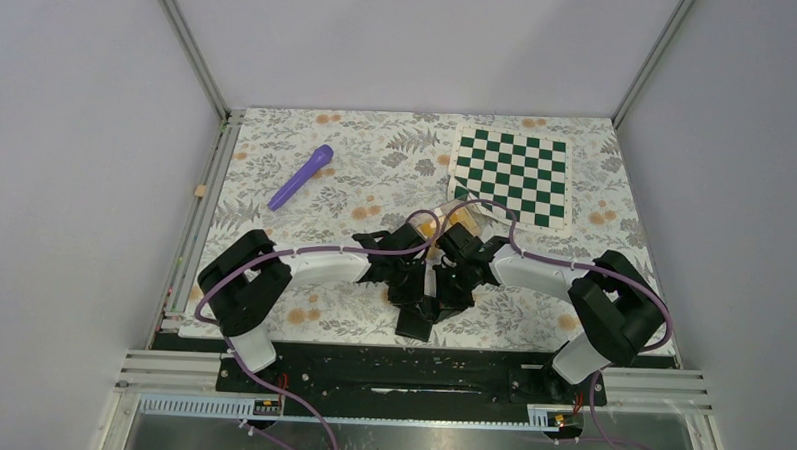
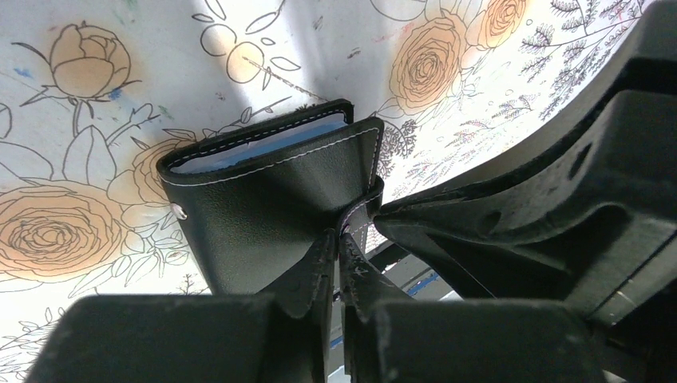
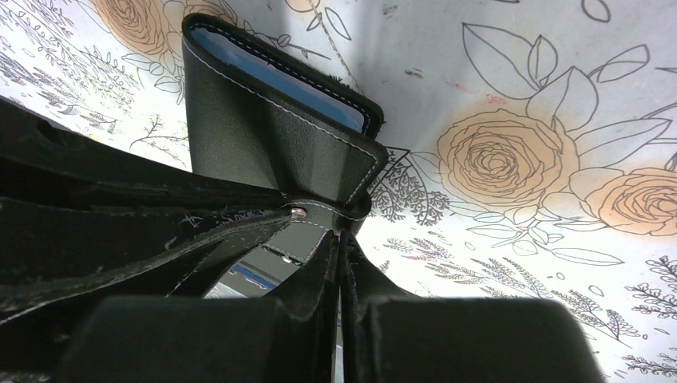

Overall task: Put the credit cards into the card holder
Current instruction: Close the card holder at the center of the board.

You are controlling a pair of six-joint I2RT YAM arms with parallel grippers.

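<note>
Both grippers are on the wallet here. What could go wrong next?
1. The left gripper and right gripper each pinch only a thin leather edge of the card holder, so either may slip off.
2. The two grippers sit almost touching, so they might collide as they pull the card holder open.

one wallet (image 1: 414,322), one mat (image 1: 512,176), one toy microphone
</note>
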